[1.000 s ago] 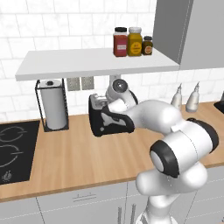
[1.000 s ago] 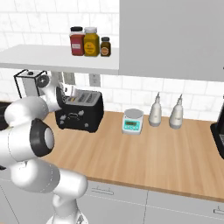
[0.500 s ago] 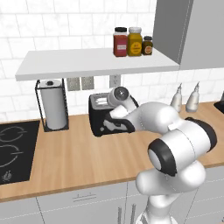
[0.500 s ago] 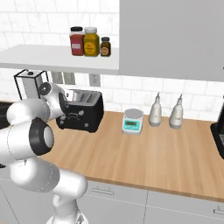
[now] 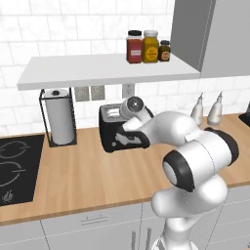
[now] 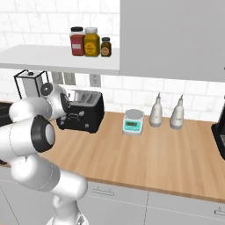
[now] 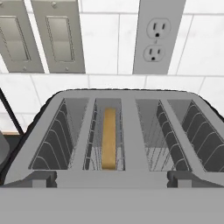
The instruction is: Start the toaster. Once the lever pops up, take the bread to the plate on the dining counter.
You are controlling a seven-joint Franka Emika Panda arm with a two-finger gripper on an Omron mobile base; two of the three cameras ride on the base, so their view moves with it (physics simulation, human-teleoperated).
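i've got the arm bent over the toaster (image 5: 122,133), which sits on the wood counter (image 5: 83,180) by the tiled wall, just right of the paper towel roll (image 5: 60,117). gripper jaws spread wide, nothing held, w/ the hand right above the toaster top. hand view looks forward and down at a slant into the slots: bread (image 7: 109,139) stands on edge in the second slot from the left, other three slots have just wire guides. wall outlet (image 7: 157,37) and two switch plates behind. from the right base view: scale (image 6: 133,121) and two bottles (image 6: 156,111) further right on the counter, three jars (image 6: 91,41) on the shelf above.
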